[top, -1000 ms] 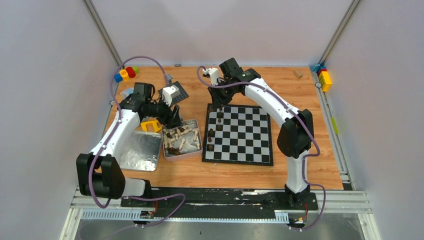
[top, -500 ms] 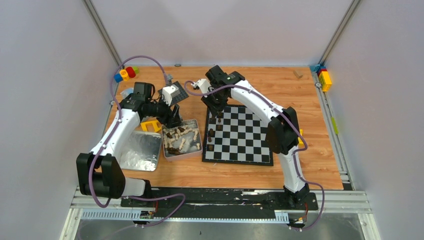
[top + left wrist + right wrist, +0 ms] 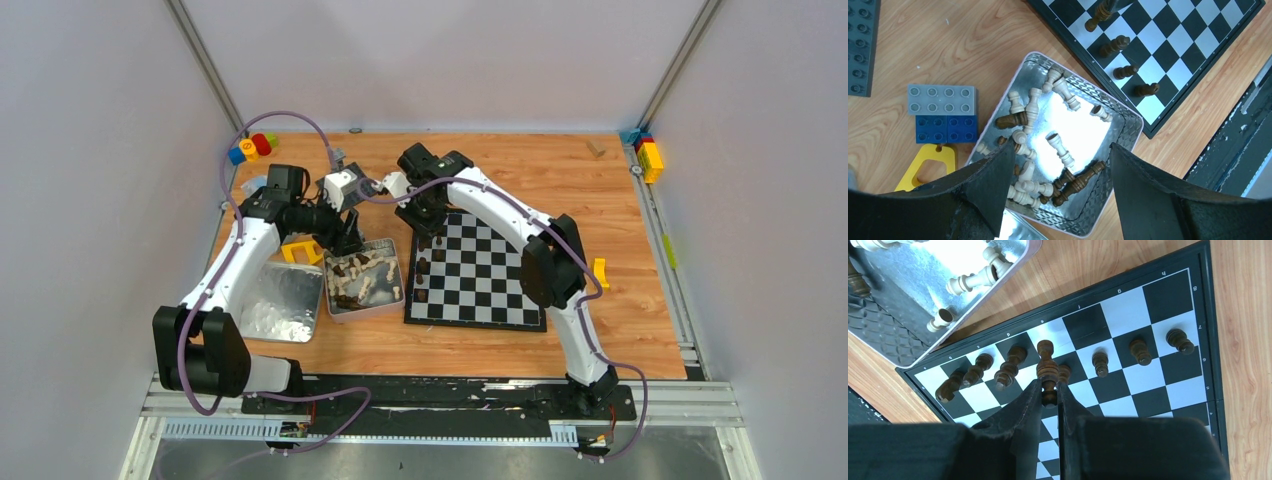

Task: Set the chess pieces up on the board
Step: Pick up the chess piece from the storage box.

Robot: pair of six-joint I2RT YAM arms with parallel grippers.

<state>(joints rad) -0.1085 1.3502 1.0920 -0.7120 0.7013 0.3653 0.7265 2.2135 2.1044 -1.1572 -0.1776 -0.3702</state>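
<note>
The black and silvery-white board [image 3: 497, 287] lies right of centre. Several dark brown chess pieces [image 3: 421, 281] stand along its left edge. My right gripper [image 3: 426, 224] hangs over the board's far left part. In the right wrist view it [image 3: 1049, 390] is shut on a dark brown piece [image 3: 1046, 365], held just above the board [image 3: 1148, 382] among standing dark pieces [image 3: 1100, 363]. My left gripper [image 3: 347, 238] is open and empty. In the left wrist view it [image 3: 1060, 148] hovers over a metal tin [image 3: 1129, 134] holding several cream and dark pieces [image 3: 1058, 147].
The tin [image 3: 331, 297] sits left of the board, its lid [image 3: 270, 300] further left. A yellow part [image 3: 928, 165], grey brick [image 3: 942, 99], blue brick [image 3: 946, 129] and dark grey baseplate [image 3: 860, 45] lie behind it. Coloured bricks [image 3: 252, 147] sit at the back left, more [image 3: 648, 155] at the right rail.
My right gripper has moved down over the board's far left corner, still holding the dark piece. The left arm has not moved.
</note>
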